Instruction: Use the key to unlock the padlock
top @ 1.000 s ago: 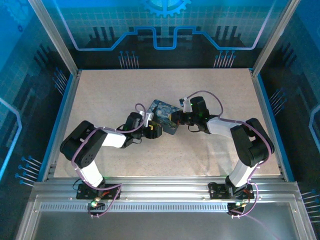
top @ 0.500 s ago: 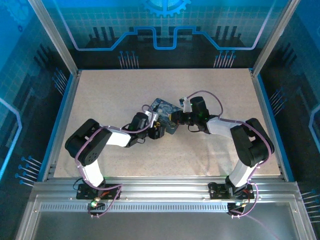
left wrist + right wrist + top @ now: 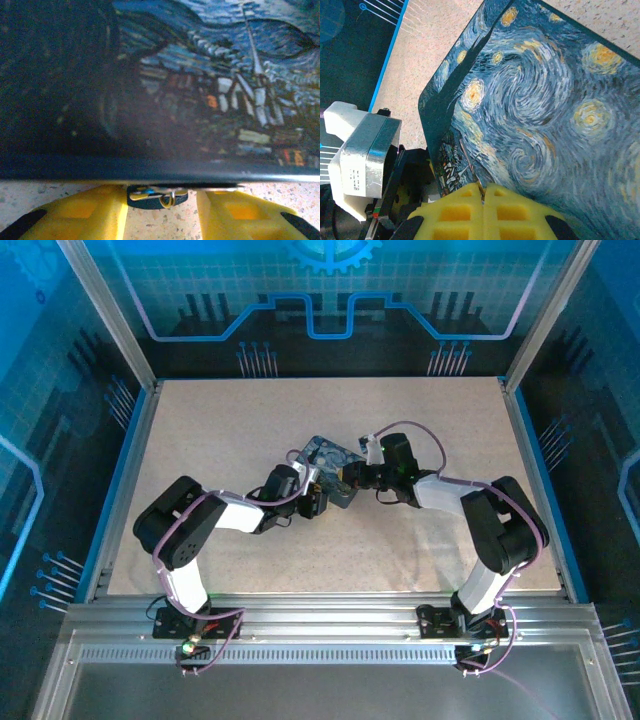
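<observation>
I am watching both arms reaching inward from their bases at the near edge, elbows bent outward and forearms lying low over the bench [image 3: 230,420]. They are meeting at the tin [image 3: 328,462] in the middle. The left tool [image 3: 318,502] is pointing at the tin's near-left side, and the right tool [image 3: 350,480] is pressing in from the right.

In the left wrist view the left tool [image 3: 161,206] is standing open, gripping nothing. Its yellow fingers [image 3: 85,215] are lying level on either side of the padlock [image 3: 157,195]. The padlock is sitting tucked just under the tin's dark lower edge, with a small gap to each finger.

In the right wrist view the right tool [image 3: 482,200] is hovering over the painted lid with its yellow pads [image 3: 455,212] squeezed together. A thin dark sliver, the key [image 3: 479,189], is sticking out from between them. I cannot tell whether its tip is touching the lid.

The two tools are working close together around the tin, so there is little room between them. Bare bench is spreading wide on all sides out to the blue side rails [image 3: 128,460].
</observation>
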You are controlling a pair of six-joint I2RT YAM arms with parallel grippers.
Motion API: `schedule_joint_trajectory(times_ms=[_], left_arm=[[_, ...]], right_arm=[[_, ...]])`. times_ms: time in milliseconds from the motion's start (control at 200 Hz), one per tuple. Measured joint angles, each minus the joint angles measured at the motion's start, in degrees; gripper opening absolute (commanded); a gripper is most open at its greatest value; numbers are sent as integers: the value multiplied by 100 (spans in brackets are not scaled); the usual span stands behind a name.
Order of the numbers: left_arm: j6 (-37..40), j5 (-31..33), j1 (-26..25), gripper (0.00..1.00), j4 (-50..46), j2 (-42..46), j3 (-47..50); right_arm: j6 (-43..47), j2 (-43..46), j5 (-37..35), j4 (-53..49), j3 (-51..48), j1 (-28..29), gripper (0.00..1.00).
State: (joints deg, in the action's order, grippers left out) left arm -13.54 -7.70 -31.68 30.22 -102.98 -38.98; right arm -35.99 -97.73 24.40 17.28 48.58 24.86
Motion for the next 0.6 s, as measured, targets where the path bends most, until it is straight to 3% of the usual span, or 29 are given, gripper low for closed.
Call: schedule_joint_trajectory(times_ms=[325, 600], left_arm=[[-2, 17, -7, 29, -11, -24, -20], [-2, 17, -7, 26, -20, -7, -20]], right_arm=[[0, 15, -2, -2, -11, 0, 0], [2, 55, -26, -28, -15, 9, 0]])
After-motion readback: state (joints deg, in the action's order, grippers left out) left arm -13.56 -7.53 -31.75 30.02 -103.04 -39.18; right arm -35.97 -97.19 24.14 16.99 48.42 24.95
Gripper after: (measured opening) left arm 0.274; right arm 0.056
